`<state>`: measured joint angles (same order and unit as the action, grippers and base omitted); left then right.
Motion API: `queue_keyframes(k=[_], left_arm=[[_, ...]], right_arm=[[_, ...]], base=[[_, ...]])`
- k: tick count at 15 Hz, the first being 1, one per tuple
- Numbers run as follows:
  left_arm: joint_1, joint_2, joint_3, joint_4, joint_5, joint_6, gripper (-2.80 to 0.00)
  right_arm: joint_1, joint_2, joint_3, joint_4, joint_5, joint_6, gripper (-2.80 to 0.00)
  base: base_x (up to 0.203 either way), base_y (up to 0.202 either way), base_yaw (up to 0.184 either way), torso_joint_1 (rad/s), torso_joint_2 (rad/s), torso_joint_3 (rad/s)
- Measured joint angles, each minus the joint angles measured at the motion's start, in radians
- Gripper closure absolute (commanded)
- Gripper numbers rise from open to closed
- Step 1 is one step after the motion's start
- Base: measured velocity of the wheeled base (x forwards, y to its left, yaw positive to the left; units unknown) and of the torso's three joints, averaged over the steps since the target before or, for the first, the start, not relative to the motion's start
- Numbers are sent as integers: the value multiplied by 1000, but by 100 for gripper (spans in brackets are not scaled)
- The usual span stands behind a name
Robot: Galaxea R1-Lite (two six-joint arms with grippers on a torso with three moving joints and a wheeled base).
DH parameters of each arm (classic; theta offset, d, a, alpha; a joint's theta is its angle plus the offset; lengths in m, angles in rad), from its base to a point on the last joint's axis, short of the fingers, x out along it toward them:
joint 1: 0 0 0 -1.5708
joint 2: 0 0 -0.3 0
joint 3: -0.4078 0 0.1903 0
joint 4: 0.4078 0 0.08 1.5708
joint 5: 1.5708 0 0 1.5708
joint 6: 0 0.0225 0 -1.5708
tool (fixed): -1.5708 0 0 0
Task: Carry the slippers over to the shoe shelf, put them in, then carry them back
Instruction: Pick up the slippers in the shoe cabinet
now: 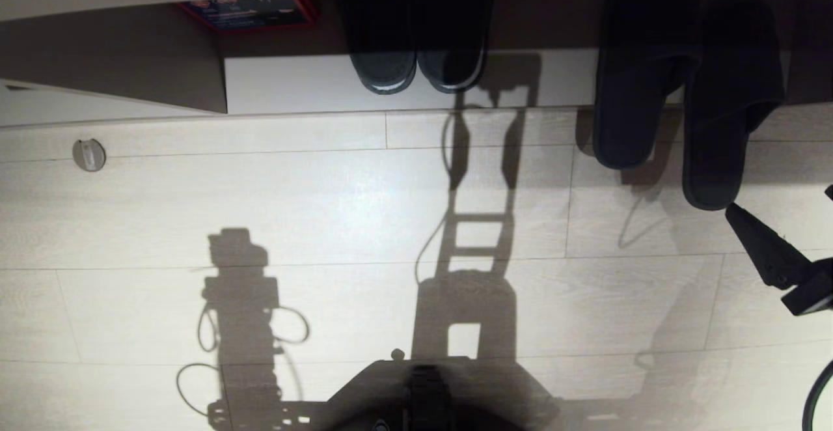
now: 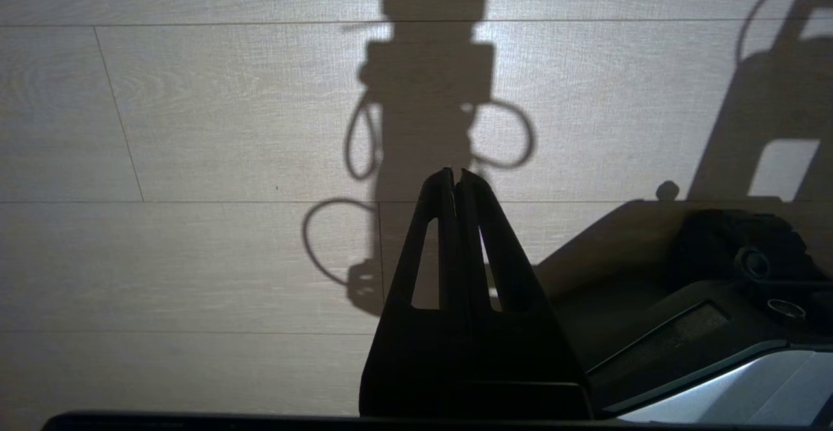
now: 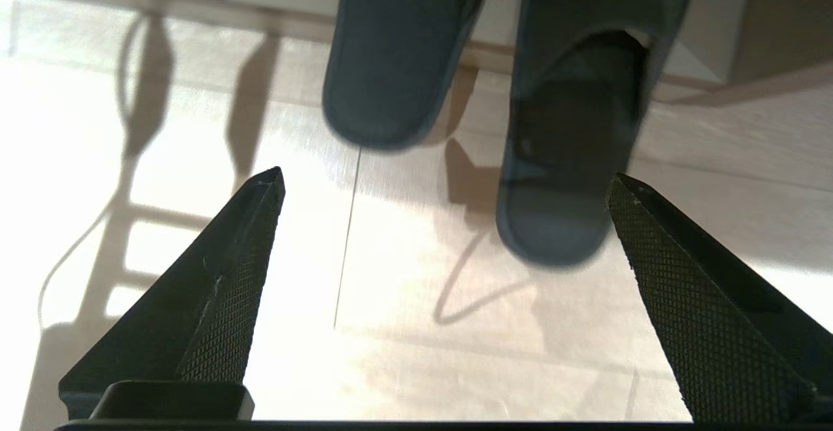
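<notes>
The slippers (image 1: pixel 683 105) lie half on the shoe shelf (image 1: pixel 312 83) base, heels over the floor (image 1: pixel 325 209).

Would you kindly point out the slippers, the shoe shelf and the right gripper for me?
slippers (image 1: pixel 712 151): head view, insole of the right-hand slipper.
shoe shelf (image 1: pixel 293 83): head view, bare light base board.
right gripper (image 3: pixel 442 187): right wrist view, midway between the open fingertips.

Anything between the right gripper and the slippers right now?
Nothing visible. The right gripper is open, its fingertips just short of the nearer slipper's heel, with only bare floor between. The slippers lie toes in the shoe shelf, heels out on the floor.
</notes>
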<state>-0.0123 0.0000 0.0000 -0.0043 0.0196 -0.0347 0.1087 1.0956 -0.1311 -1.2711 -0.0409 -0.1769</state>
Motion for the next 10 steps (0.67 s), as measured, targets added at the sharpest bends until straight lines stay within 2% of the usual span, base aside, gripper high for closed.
queue_keyframes(k=[5,10], left_arm=[[0,0,0,0,0,0,0],[0,0,0,0,0,0,0]], right_arm=[[4,-191,123,86,-8,-6,-280],[5,-450,131,300,-41,4,-280]], base=[[0,0,0,0,0,0],[0,0,0,0,0,0]])
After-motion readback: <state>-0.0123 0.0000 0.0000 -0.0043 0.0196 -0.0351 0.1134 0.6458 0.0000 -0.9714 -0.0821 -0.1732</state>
